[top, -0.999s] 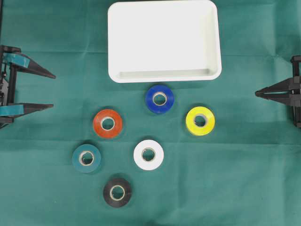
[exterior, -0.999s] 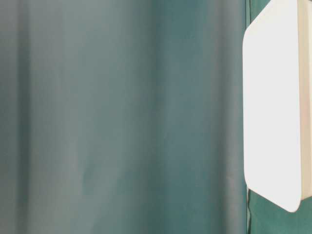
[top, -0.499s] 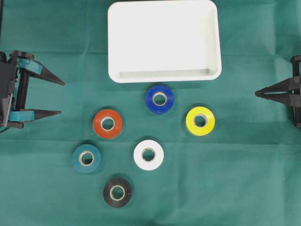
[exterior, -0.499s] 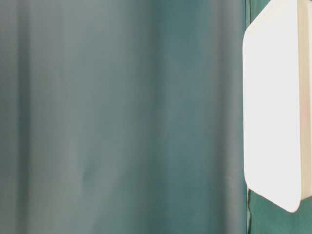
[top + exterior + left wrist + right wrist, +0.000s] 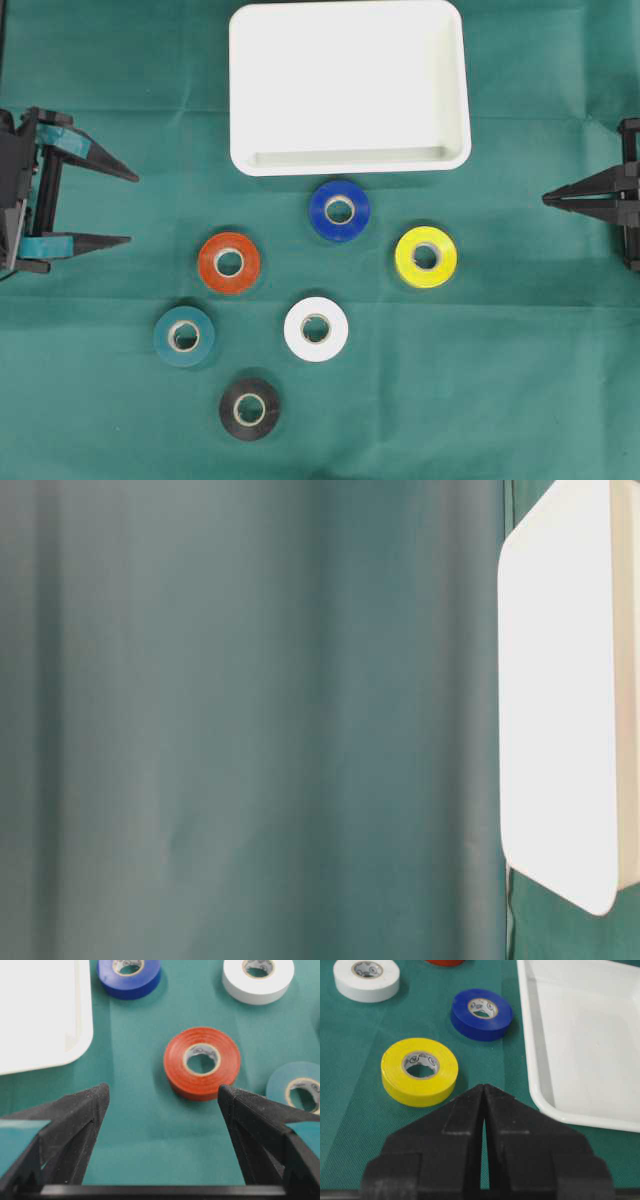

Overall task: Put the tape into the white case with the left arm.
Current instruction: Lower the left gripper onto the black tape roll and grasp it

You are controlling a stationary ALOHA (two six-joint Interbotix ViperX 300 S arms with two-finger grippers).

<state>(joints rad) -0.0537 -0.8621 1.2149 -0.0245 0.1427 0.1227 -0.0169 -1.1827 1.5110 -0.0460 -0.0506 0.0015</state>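
I see my left gripper [image 5: 132, 210] wide open and empty at the cloth's left edge. The white case [image 5: 348, 85] lies at the far edge, six tape rolls below it, the blue roll nearest. My right gripper [image 5: 546, 199] is closed.

The white case [image 5: 349, 88], a shallow rectangular tray with rounded corners and a raised rim, is lying flat and empty at the far middle. Six tape rolls are lying flat in front of it, apart: blue [image 5: 339, 210] nearest, then yellow [image 5: 426, 257], orange [image 5: 229, 263], white [image 5: 316, 329], teal [image 5: 184, 336], black [image 5: 249, 408].
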